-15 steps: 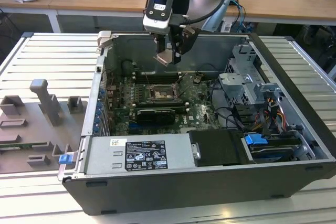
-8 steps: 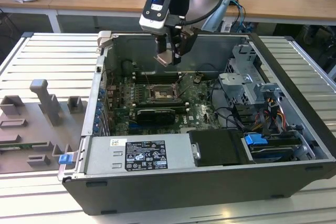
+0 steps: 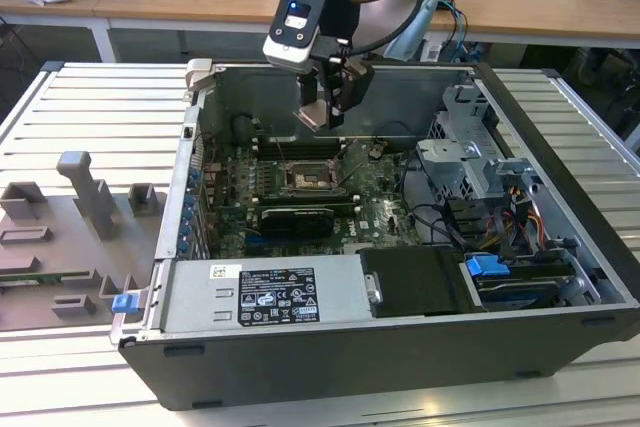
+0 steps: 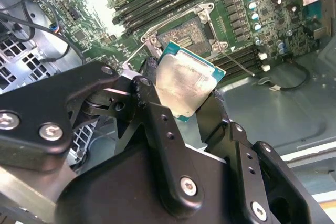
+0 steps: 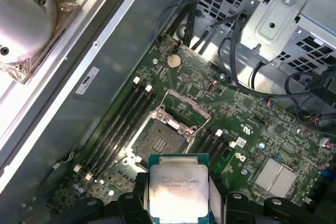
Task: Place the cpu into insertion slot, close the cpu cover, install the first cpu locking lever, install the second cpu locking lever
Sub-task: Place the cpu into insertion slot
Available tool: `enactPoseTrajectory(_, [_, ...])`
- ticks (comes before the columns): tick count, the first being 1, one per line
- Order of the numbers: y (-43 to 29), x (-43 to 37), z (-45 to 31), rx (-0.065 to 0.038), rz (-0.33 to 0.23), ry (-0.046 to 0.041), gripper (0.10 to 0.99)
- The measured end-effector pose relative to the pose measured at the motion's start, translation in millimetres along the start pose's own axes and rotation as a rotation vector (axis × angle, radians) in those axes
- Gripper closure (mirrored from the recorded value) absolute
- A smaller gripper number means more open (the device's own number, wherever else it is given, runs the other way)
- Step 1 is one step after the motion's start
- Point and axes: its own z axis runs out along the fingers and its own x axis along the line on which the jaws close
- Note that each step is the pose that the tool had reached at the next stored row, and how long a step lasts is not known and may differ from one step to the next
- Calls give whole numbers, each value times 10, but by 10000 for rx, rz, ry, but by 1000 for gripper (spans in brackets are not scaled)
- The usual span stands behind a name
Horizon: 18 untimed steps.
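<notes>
My gripper (image 3: pixel 326 112) hangs above the open computer case, shut on the cpu (image 3: pixel 312 117). In both wrist views the cpu (image 4: pixel 184 85) (image 5: pixel 177 190) is a flat square chip with a pale metal top and green edge, clamped by two opposite sides between black fingers (image 4: pixel 157 116). The insertion slot (image 3: pixel 308 179) (image 5: pixel 160 141) (image 4: pixel 184 36) lies bare on the green motherboard, below the chip and apart from it. The cpu cover (image 5: pixel 187 106) stands tilted up at the slot's edge towards the drive cage. A thin wire lever (image 4: pixel 239 65) sticks out beside the slot.
Long black memory slots (image 5: pixel 118 124) flank the socket. A metal drive cage (image 3: pixel 470 162) and cables (image 3: pixel 440 217) stand to the exterior view's right. The power supply box (image 3: pixel 265 292) lies at the case front. Grey fixtures (image 3: pixel 95 202) sit outside on the left.
</notes>
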Motion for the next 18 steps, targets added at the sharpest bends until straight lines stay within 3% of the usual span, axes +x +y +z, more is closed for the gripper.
enactPoseTrajectory(18, [0, -1, 10, -18, 703, -66, 545])
